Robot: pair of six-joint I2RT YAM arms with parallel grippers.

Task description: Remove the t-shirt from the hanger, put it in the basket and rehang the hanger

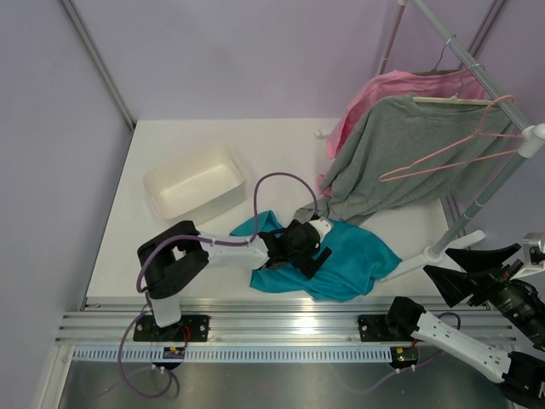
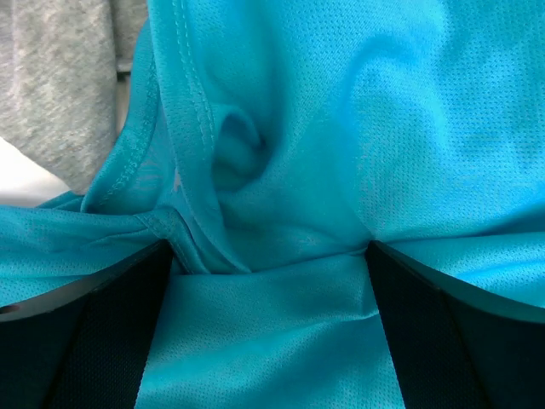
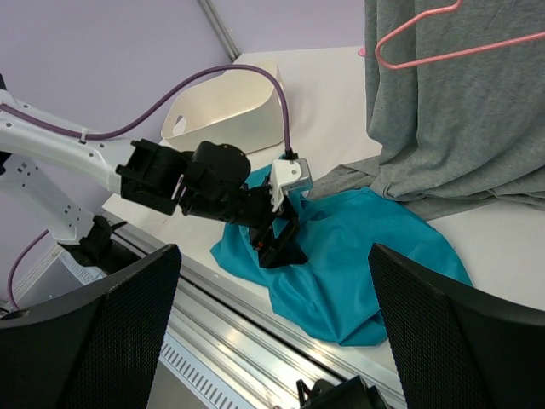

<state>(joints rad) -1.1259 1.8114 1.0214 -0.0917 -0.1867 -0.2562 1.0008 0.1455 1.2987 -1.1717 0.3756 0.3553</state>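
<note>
The teal t-shirt [image 1: 358,260] lies crumpled on the white table, free of any hanger. My left gripper [image 1: 311,260] presses down on its left part. In the left wrist view the fingers [image 2: 128,324] stand wide apart and open, with a fold of teal t-shirt [image 2: 341,128] bulging between them. The pink wire hanger [image 1: 460,145] hangs bare on the rack at the right, in front of a grey shirt. My right gripper [image 1: 438,262] hovers open and empty off the table's right front corner, looking over the teal t-shirt [image 3: 366,247] and the pink hanger [image 3: 451,43].
A white plastic tub [image 1: 196,181] sits at the table's left. A grey t-shirt [image 1: 409,145] on a wooden hanger and a pink t-shirt [image 1: 383,89] hang from the rack; the grey hem drapes onto the table. The rack pole [image 1: 477,200] stands at the right.
</note>
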